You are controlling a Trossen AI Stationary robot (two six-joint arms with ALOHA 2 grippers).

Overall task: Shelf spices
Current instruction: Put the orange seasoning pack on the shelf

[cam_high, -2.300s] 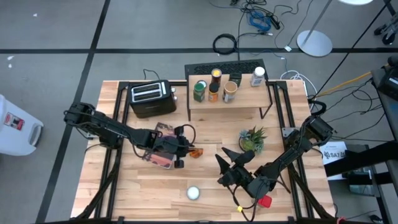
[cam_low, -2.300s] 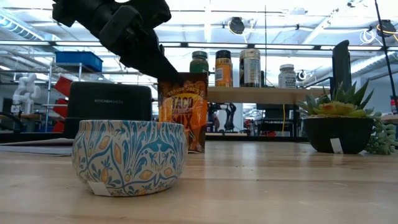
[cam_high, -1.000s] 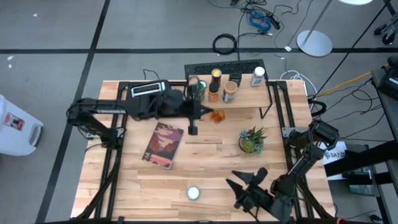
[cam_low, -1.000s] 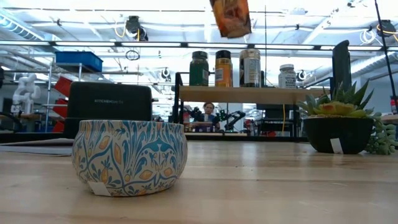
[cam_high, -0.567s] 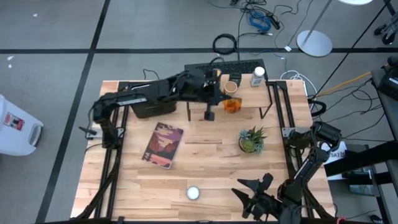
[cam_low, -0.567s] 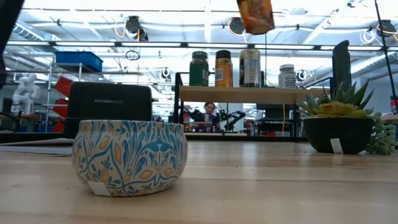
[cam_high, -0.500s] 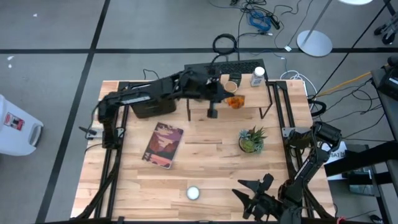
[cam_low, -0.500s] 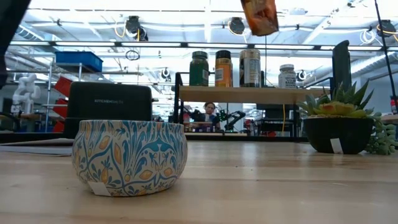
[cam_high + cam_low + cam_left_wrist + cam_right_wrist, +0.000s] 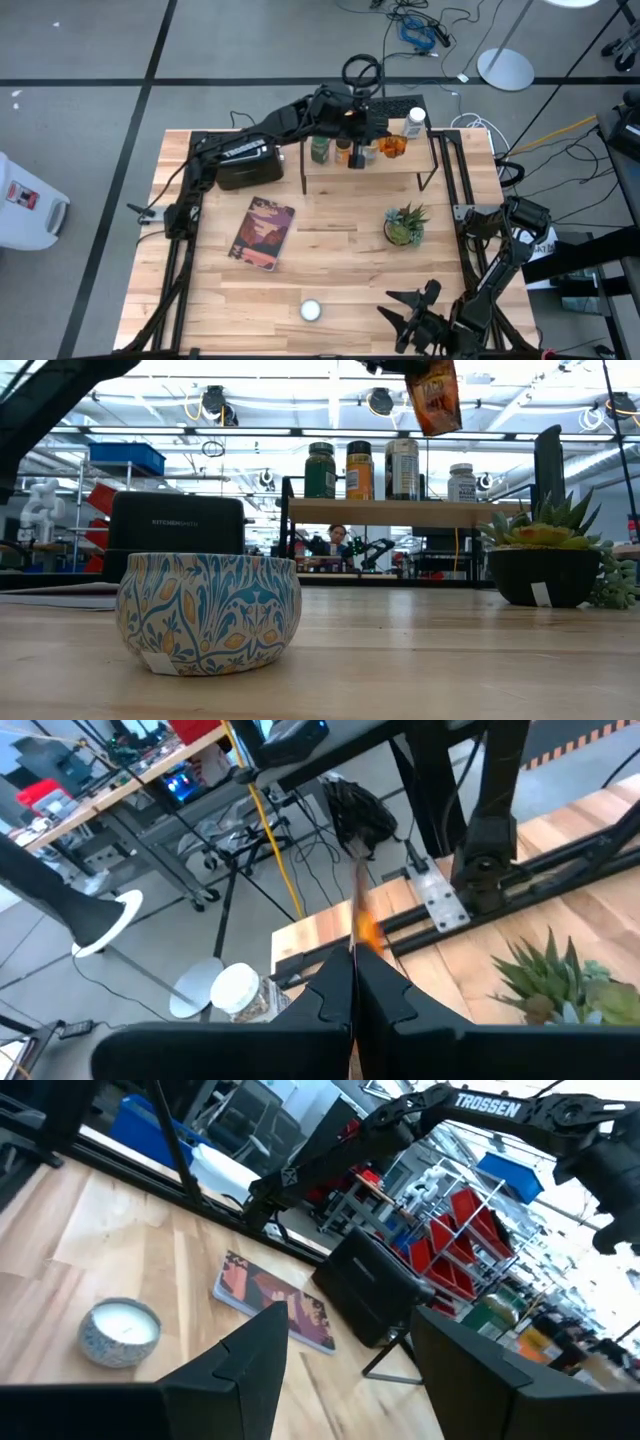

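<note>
The left arm reaches across the far side of the bench (image 9: 330,250) to the shelf (image 9: 420,158). Its end effector (image 9: 372,147) is closed on an orange spice packet (image 9: 391,146), held above the light wooden shelf top between the tan-topped jar (image 9: 369,150) and the white-capped jar (image 9: 414,124). In the low view the packet (image 9: 436,398) hangs clear above the jars, tilted, not touching the shelf (image 9: 400,512). In the left wrist view the 2 dark fingers (image 9: 330,995) are pressed together on the packet's thin edge (image 9: 360,920) (seen edge-on, so little of it shows), with the white-capped jar (image 9: 240,992) just beside them.

4 containers stand on the shelf in the low view: a green-topped jar (image 9: 320,471), an orange jar with a black top (image 9: 359,470), a metallic tin (image 9: 402,468) and the white-capped jar (image 9: 461,482).

The right arm waits at the near right corner of the bench; its end effector (image 9: 412,312) is open and empty, the fingers (image 9: 250,1355) spread wide in the right wrist view.

Also on the bench: a black toaster (image 9: 240,160), a reddish book (image 9: 262,233), a potted plant (image 9: 403,225) and a patterned candle tin (image 9: 311,311).
</note>
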